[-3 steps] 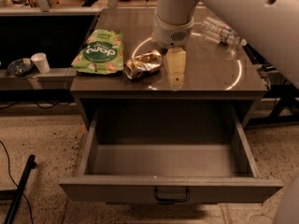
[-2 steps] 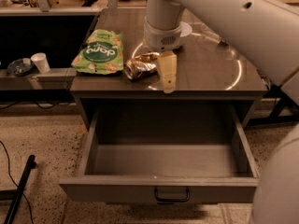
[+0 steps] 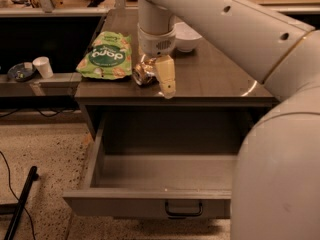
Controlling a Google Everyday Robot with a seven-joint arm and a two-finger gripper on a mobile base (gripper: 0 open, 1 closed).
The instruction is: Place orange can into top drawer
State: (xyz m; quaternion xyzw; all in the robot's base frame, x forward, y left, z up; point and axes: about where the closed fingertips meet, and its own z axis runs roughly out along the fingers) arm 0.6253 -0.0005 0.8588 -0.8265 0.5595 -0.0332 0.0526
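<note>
Claw (image 3: pixel 165 80) is being held low over the front part of the worktop (image 3: pixel 220 79), pointing downward from the thick pale arm (image 3: pixel 210 19), and whether it is spread wide, narrowed or closed on anything cannot be told. The orange can (image 3: pixel 143 74) is being seen directly at the claw's left side on the worktop, near the front edge, close enough that contact between the two cannot be judged. Just left of the can, the green snack bag (image 3: pixel 106 56) is lying flat. Behind the claw, the white bowl (image 3: pixel 186 36) is partly being hidden by the arm. Below the worktop's edge, the top drawer (image 3: pixel 150 202) is standing pulled out, its grey inside bare and its dark handle (image 3: pixel 183 210) centred on the front. Off to the left, a white cup (image 3: pixel 43 66) and a dark dish (image 3: pixel 21 71) are sitting on a low ledge.
</note>
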